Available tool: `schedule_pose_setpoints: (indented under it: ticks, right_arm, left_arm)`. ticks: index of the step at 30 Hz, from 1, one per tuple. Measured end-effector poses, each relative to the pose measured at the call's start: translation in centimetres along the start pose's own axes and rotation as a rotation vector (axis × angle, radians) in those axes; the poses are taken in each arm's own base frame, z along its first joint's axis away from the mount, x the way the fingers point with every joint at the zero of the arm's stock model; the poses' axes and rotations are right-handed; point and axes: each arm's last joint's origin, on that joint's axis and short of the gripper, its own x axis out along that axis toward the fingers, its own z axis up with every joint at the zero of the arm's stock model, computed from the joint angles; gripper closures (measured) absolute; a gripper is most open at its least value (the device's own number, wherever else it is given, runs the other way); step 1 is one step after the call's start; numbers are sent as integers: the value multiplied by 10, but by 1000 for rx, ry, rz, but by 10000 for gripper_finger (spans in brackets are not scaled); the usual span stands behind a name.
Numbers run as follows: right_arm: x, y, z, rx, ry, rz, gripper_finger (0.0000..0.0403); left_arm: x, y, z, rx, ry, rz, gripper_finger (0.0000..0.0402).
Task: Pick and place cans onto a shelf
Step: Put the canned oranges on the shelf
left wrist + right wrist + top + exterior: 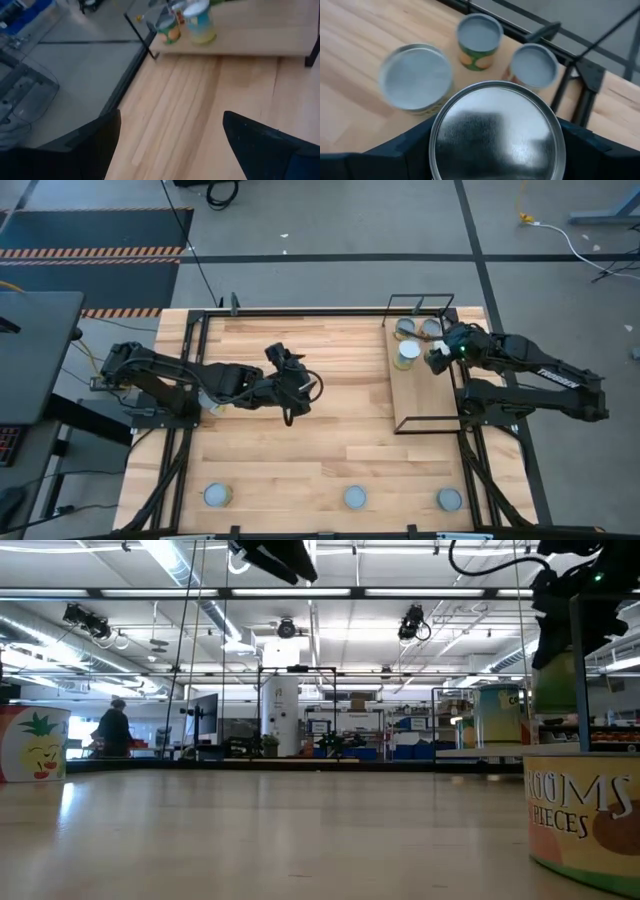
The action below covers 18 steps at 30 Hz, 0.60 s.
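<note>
My right gripper (495, 142) is shut on a can with a wide silver top (497, 130), over the far end of the shelf (425, 395), a brown board in a black wire frame. Three more cans stand upright on that far end (407, 352), (407, 328), (432, 327). Three other cans stand on their bottoms along the table's near edge (217, 496), (355, 497), (449, 499). My left gripper (297, 387) hangs open over the table's middle, with nothing between its fingers (100, 145). My right gripper holds the can by its side wall just under the top rim (434, 142), one finger on each opposite side. The fingers slant down from above. The can sits upright with its top level. Whether its bottom rests on the board, I cannot tell.
The shelf's black wire frame (420, 298) rises around the board's far end, close to the held can. In the low view a pineapple-labelled can (35, 745) stands at the left and a mushroom-labelled can (585, 820) at the right. Bare planks (330, 450) lie between them.
</note>
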Motion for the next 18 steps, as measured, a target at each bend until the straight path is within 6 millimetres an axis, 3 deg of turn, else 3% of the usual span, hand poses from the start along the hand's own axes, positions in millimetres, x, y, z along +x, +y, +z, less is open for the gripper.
schedule_pose_setpoints:
  ticks: [12, 18]
  right_arm:
    - [24, -4, 15, 179, 75, -76, 82]
    - [52, -1, -5, 335, 138, -77, 82]
  left_arm:
    - [2, 1, 16, -40, -125, -57, 45]
    - [0, -1, 15, -25, -120, -72, 45]
